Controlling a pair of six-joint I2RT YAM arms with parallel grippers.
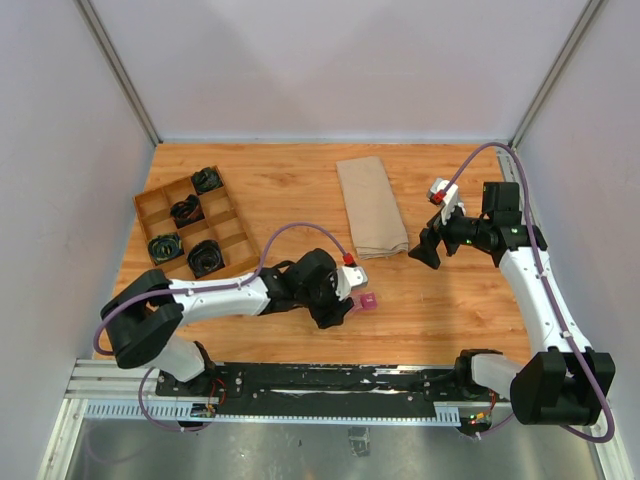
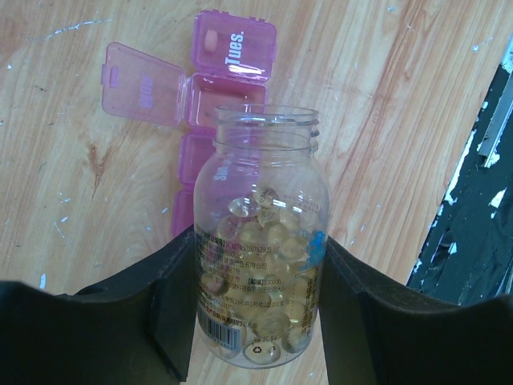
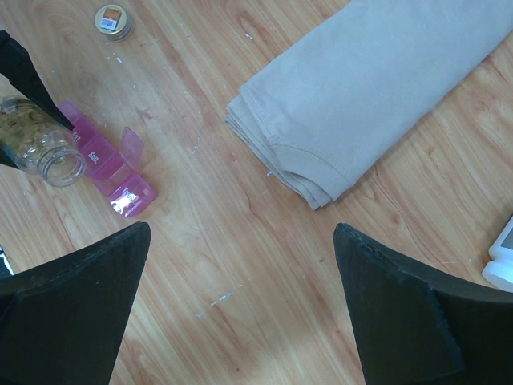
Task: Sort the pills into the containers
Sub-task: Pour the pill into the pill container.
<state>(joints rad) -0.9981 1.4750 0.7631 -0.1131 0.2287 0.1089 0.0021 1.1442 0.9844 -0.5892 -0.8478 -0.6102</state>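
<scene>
My left gripper (image 2: 260,321) is shut on a clear uncapped bottle (image 2: 260,257) full of yellowish round pills (image 2: 268,233), its mouth over the magenta-pink strip of containers (image 2: 232,48). One compartment lid (image 2: 144,84) stands open; the "Tues." compartment is shut with a pill showing inside. In the top view the left gripper (image 1: 338,300) sits beside the pink strip (image 1: 367,301). My right gripper (image 3: 240,265) is open and empty above bare wood; in its view the strip (image 3: 112,172) and bottle (image 3: 40,144) lie at the upper left. In the top view the right gripper (image 1: 428,248) hovers right of the cloth.
A folded beige cloth (image 1: 370,205) lies at the middle back, also in the right wrist view (image 3: 377,88). A brown divided tray (image 1: 190,225) with black items stands at the left. A round bottle cap (image 3: 113,20) lies on the wood. A white object (image 3: 501,261) sits at the right edge.
</scene>
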